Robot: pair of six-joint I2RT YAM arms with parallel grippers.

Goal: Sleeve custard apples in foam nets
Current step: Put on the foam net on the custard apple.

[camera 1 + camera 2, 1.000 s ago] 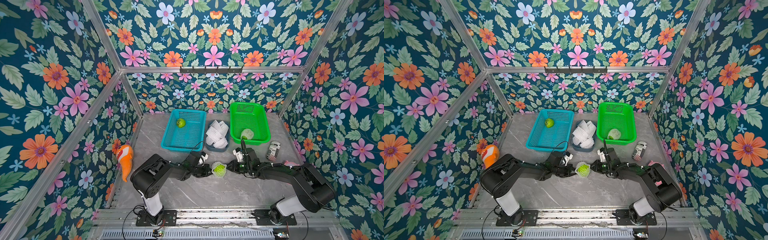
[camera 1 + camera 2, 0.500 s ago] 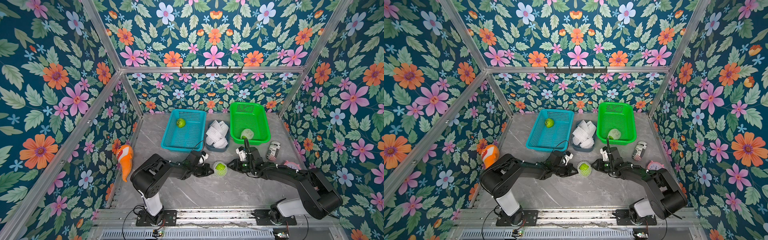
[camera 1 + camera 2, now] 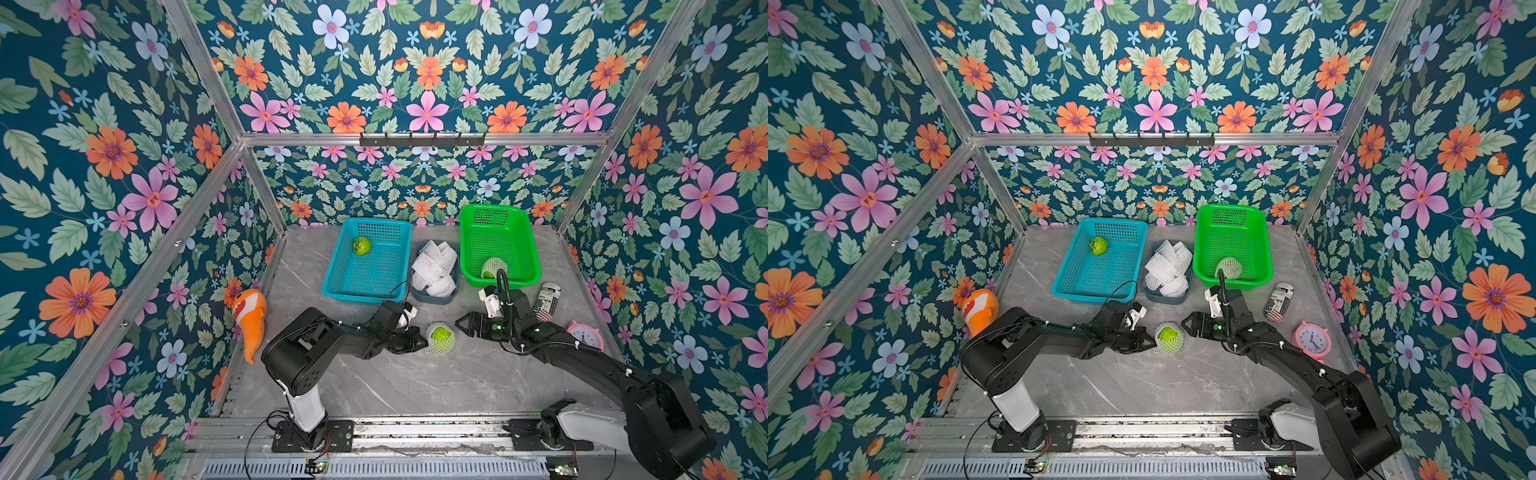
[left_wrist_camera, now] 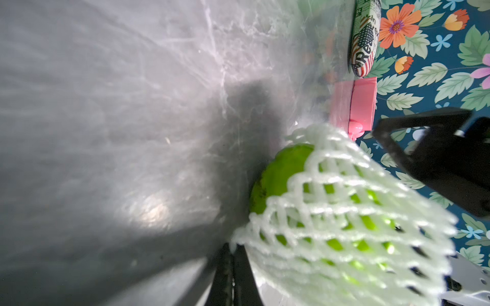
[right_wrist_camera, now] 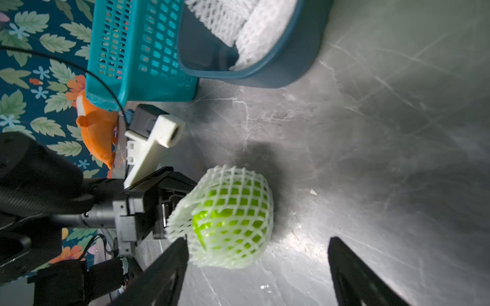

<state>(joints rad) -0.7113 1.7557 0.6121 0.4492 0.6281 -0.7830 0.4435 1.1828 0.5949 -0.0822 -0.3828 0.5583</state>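
A green custard apple sits on the table inside a white foam net (image 3: 439,337) (image 3: 1169,337) (image 5: 230,214), with one side of the fruit (image 4: 281,172) bare. My left gripper (image 3: 422,341) (image 4: 233,254) is shut, pinching the net's rim. To the right, my right gripper (image 3: 461,324) (image 5: 258,239) is open and apart from the fruit. A bare custard apple (image 3: 362,245) lies in the teal basket (image 3: 374,291). A netted one (image 3: 493,267) lies in the green basket (image 3: 523,249). Spare foam nets (image 3: 434,266) fill a dark blue tub.
An orange clownfish toy (image 3: 249,316) lies by the left wall. A printed can (image 3: 548,301) and a pink clock (image 3: 586,336) lie near the right wall, behind my right arm. The baskets and tub line the back of the table.
My right gripper has opened wide and drawn back to the right. The left gripper has kept its pinch on the net.
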